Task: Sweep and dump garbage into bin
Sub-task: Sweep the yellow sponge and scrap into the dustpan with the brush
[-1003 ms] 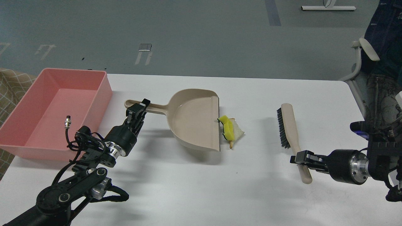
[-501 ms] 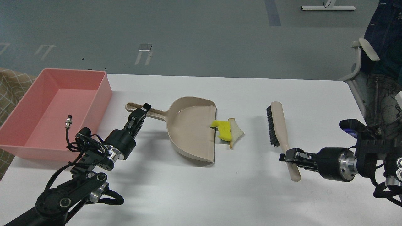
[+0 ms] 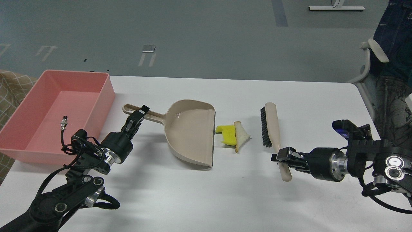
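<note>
A yellow sponge (image 3: 227,134) and a white bread slice (image 3: 242,135) lie together on the white table (image 3: 206,193), just right of the dustpan's open edge. My left gripper (image 3: 136,115) is shut on the handle of the beige dustpan (image 3: 190,135). My right gripper (image 3: 282,157) is shut on the handle of a beige brush (image 3: 272,132) with black bristles facing left, a short way right of the bread. The salmon-pink bin (image 3: 61,109) stands at the far left with nothing in it.
An office chair (image 3: 373,64) and a person's legs stand off the table's right edge. A checked cloth (image 3: 13,87) lies behind the bin at left. The table's far edge runs behind the bin and dustpan.
Both arms moved left. The dustpan slid left, away from the garbage; the sponge fell flat beside the bread. The brush came left, closer to the bread.
</note>
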